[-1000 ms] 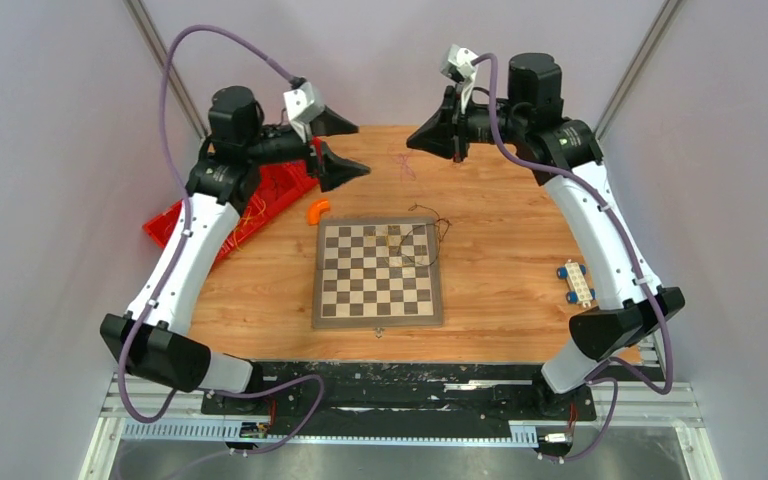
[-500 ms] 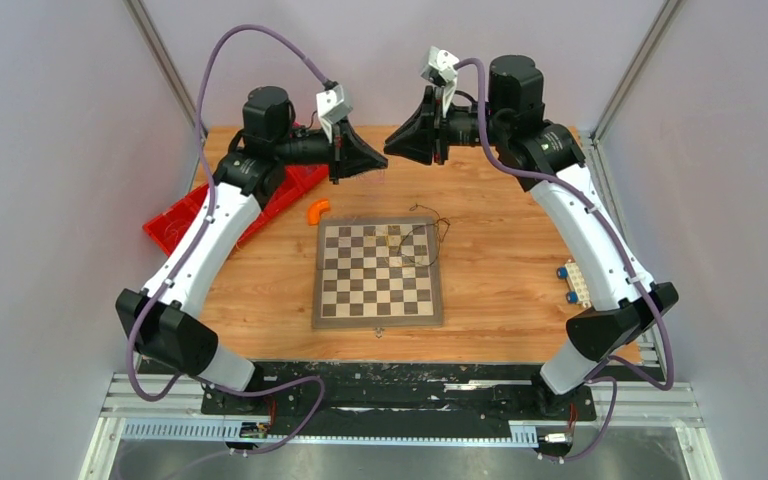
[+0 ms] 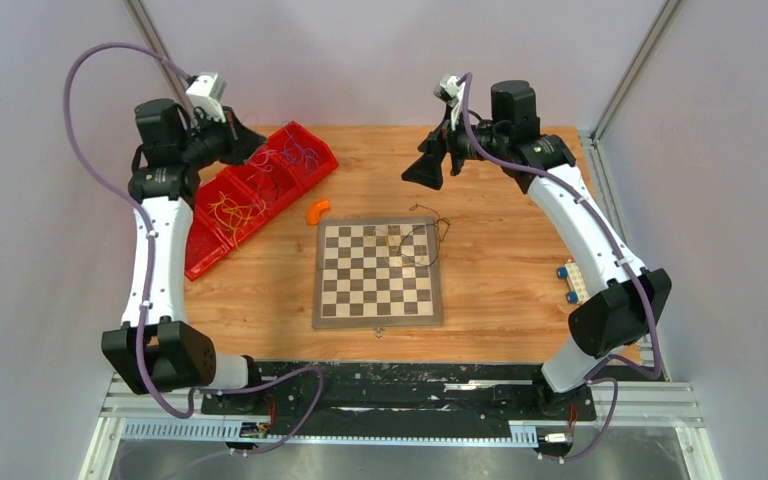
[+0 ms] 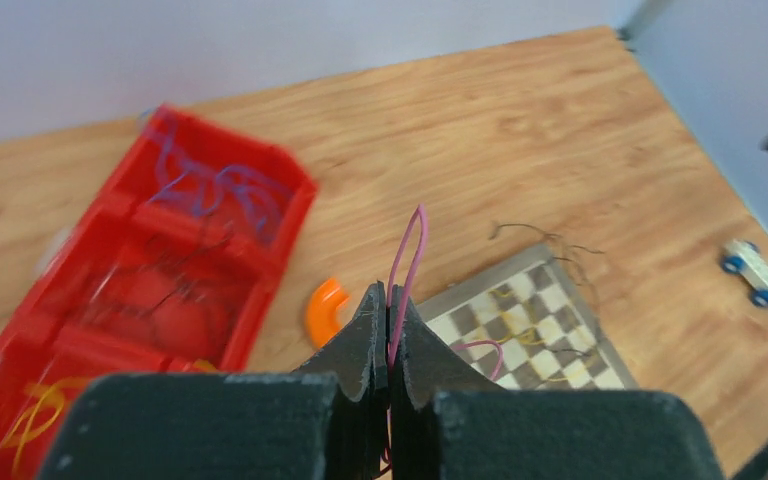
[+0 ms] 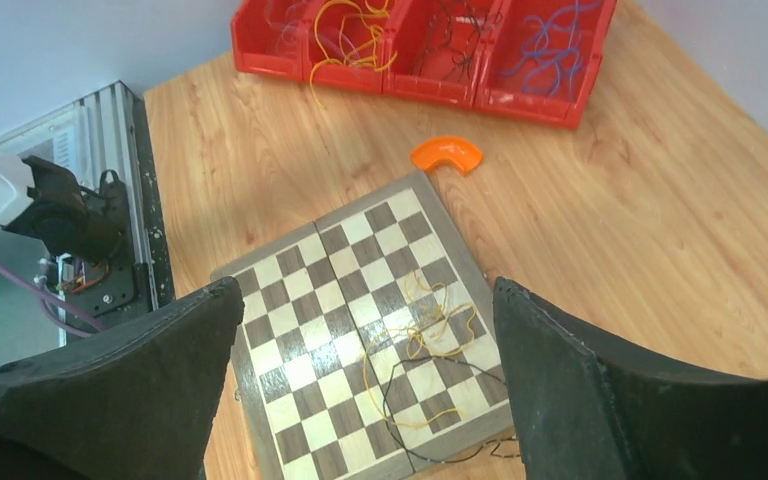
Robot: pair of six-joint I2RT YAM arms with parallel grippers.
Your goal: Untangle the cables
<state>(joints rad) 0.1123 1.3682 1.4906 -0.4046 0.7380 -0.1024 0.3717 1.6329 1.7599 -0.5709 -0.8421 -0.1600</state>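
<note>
Pink wire is clamped as a loop between the closed jaws of the left gripper, which is raised near the far end of the red bin. Right gripper: jaws wide apart, gripping nothing, above the chessboard. Tangled yellow and black cables lie on the board's far right part. Sorted wires fill the bin's compartments. Orange curved piece lies between bin and board.
</note>
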